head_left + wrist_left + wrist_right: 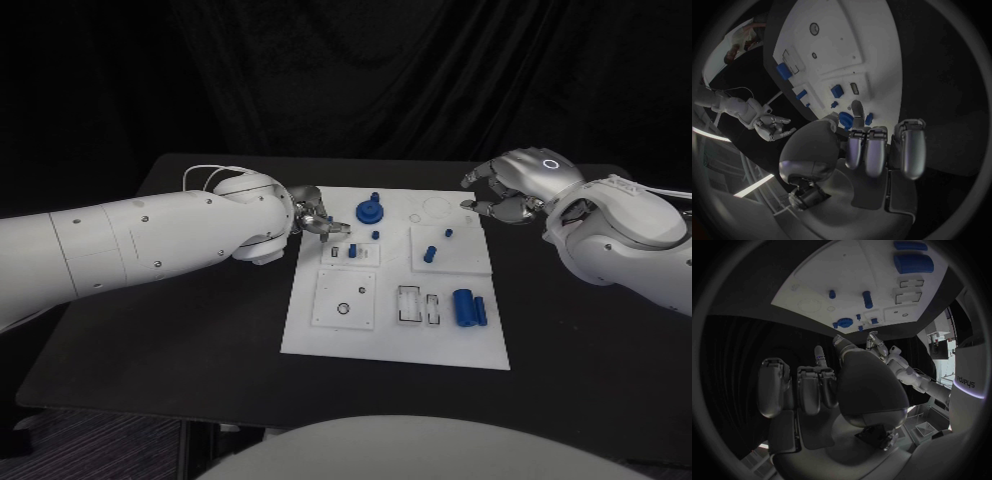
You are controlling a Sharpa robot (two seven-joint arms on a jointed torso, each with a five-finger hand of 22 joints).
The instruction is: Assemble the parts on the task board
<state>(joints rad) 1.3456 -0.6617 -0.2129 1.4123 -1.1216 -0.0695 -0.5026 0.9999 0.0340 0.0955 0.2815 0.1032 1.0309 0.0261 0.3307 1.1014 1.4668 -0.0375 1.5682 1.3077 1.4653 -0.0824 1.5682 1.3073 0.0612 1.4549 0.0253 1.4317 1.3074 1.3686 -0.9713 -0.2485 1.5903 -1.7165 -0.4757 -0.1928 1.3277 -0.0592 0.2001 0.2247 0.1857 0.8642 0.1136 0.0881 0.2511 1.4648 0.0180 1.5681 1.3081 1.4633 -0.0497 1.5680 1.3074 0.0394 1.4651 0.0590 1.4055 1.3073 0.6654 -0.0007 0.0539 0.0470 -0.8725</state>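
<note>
Over task board (397, 335) edges, both hands (320, 226) (498, 195) empty, fingers apart.

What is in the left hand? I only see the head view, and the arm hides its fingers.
Observer: Nothing. The left wrist view shows the left hand holding no part.
Operator: Is it pointing at something?
Observer: One finger sticks out toward the round blue part. I cannot tell whether they touch.
Operator: And the right hand?
Observer: The right wrist view shows the right hand holding nothing too, with its fingers apart.
</note>
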